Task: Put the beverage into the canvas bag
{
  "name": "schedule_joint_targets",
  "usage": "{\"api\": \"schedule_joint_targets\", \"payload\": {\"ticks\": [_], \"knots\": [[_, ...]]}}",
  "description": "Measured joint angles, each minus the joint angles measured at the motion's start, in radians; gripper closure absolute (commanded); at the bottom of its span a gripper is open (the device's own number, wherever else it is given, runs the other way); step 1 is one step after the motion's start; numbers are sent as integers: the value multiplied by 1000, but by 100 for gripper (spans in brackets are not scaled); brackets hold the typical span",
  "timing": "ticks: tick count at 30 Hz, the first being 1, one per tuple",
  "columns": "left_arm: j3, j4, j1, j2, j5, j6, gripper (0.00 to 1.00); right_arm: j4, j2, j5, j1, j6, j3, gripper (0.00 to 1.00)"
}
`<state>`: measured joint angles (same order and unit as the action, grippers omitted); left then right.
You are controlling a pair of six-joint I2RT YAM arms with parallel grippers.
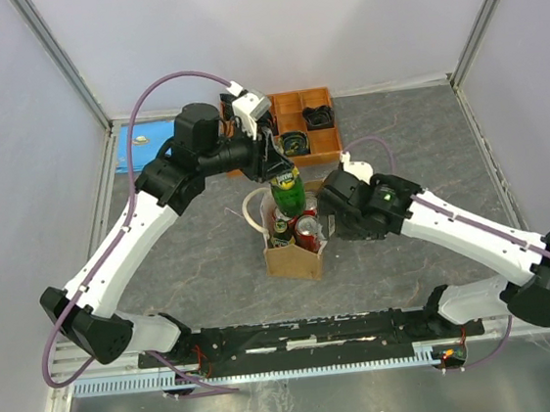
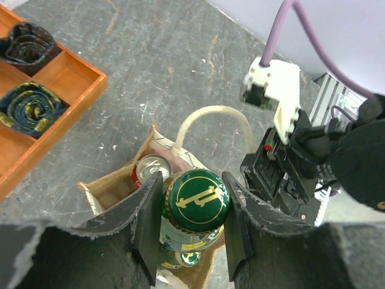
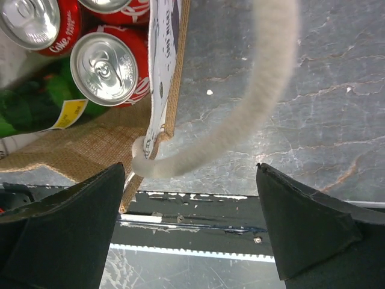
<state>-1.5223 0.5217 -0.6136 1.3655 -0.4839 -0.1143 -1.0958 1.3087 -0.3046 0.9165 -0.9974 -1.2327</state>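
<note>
The tan canvas bag (image 1: pixel 294 259) stands mid-table with cream rope handles (image 2: pixel 212 114). It holds red cans (image 3: pixel 109 67) and a green bottle (image 1: pixel 280 231). My left gripper (image 2: pixel 191 217) is shut on the cap of a green glass bottle (image 2: pixel 197 201), holding it upright over the far end of the bag's mouth, its lower part at the opening. In the top view this bottle (image 1: pixel 287 189) hangs under the left gripper (image 1: pixel 272 159). My right gripper (image 3: pixel 189 223) is open at the bag's right side (image 1: pixel 328 222), with one rope handle (image 3: pixel 252 102) looping between its fingers, untouched.
An orange compartment tray (image 1: pixel 322 143) with coiled items sits behind the bag; it also shows in the left wrist view (image 2: pixel 57 114). A blue object (image 1: pixel 146 136) lies at the far left. The right arm's body (image 2: pixel 289 162) is close beside the bag. The black rail (image 3: pixel 198 217) runs along the near edge.
</note>
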Motion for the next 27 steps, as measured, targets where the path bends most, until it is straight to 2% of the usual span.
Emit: {"api": "schedule_joint_targets", "payload": {"ticks": [13, 21, 27], "knots": [[52, -61, -130, 33, 7, 0, 97, -71, -165, -171, 0, -74, -31, 2], [153, -82, -164, 33, 36, 10, 97, -101, -214, -203, 0, -114, -22, 2], [164, -82, -200, 33, 39, 42, 97, -113, -223, -206, 0, -129, 0, 2]]}}
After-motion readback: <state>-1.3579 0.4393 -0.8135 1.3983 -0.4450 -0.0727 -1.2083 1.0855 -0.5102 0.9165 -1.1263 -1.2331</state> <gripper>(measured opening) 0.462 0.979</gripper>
